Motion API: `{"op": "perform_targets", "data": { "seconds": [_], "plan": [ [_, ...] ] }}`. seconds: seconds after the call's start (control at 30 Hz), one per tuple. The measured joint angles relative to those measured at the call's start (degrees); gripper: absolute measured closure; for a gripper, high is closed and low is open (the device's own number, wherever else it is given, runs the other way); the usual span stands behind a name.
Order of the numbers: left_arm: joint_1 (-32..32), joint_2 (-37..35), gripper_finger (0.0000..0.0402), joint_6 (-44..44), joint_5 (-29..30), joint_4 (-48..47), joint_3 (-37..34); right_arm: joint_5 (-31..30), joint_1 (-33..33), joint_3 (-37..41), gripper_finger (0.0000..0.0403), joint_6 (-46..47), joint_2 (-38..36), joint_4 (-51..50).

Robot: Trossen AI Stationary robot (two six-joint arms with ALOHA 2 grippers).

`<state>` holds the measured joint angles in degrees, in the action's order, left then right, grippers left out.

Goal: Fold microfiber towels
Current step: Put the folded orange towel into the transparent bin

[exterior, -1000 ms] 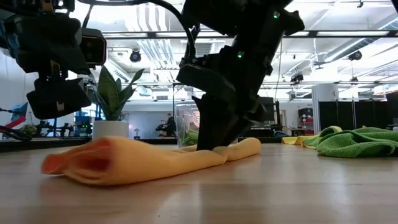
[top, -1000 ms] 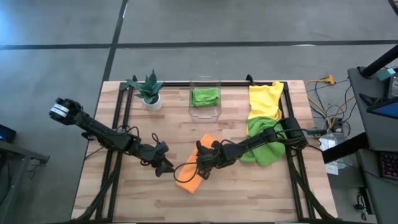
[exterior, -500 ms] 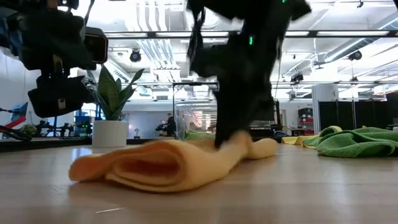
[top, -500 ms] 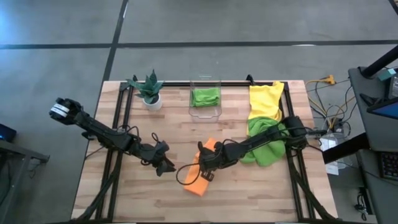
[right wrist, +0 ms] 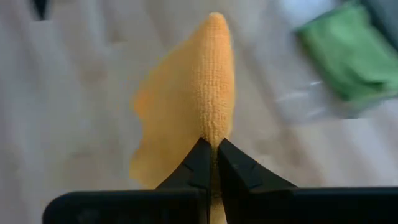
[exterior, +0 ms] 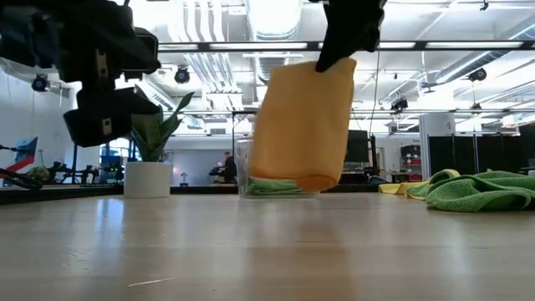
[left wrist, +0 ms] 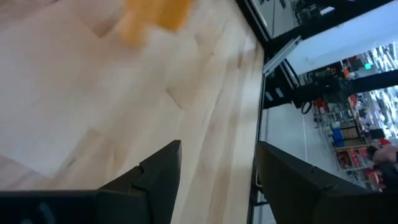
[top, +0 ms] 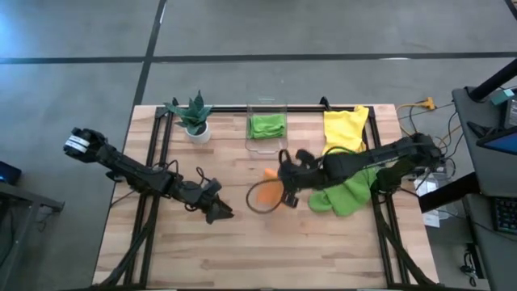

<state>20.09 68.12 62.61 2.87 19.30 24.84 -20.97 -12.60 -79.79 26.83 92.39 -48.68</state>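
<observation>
The right claw [right wrist: 212,163] is clamped on the orange towel [right wrist: 186,118], its two dark fingers [right wrist: 194,167] pressed together on the folded upper edge of the cloth. In the low view the towel [exterior: 301,121] hangs clear of the bench [exterior: 267,251], draped straight down from the claw [exterior: 336,57] above it, with its lower edge off the wood. From above, the right claw [top: 288,187] sits over the middle of the bench [top: 202,255], just in front of the clear bin [top: 266,129], and only a patch of orange [top: 271,173] shows beside it.

The clear bin holds a folded lime green towel [top: 267,124]; in the low view that towel [exterior: 269,186] shows behind the hanging orange cloth. To the right of the bin the yellow towel [top: 344,129] lies spread at the far right of the bench, and a second lime green towel [top: 343,196] lies crumpled just in front of it, partly under the right arm.

The left claw [top: 216,211] waits low over the bench to the left of the orange towel, well apart from it. Its fingers [left wrist: 155,171] stand apart, holding nothing, with bare wood between them. A small potted plant [top: 195,117] stands at the far left corner.
</observation>
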Motion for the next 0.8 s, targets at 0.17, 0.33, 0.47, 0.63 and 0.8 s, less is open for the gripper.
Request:
{"op": "perform_targets", "data": {
  "seconds": [0.17,0.33,0.47,0.63,0.8],
  "plan": [
    [-0.4,0.0,0.0210,-0.2,0.5,0.0,0.0,-5.9,2.9,0.0,0.0394,-4.9,-0.4,-0.7],
    [-0.4,0.0,0.0210,-0.1,0.5,-0.3,0.0,-13.4,2.6,0.0,0.0394,-7.2,3.4,-0.1],
    [-0.4,0.0,0.0210,0.1,0.5,-0.2,0.0,-13.9,-1.9,-0.6,0.0394,-5.2,7.8,3.0],
    [-0.4,0.0,0.0210,0.1,0.5,-0.3,0.0,-12.0,-9.8,-4.0,0.0394,-1.6,15.2,5.6],
    [-0.4,0.0,0.0210,0.1,0.4,-0.3,0.0,-11.4,-13.4,-10.0,0.0394,3.0,19.3,5.0]
  ]
}}
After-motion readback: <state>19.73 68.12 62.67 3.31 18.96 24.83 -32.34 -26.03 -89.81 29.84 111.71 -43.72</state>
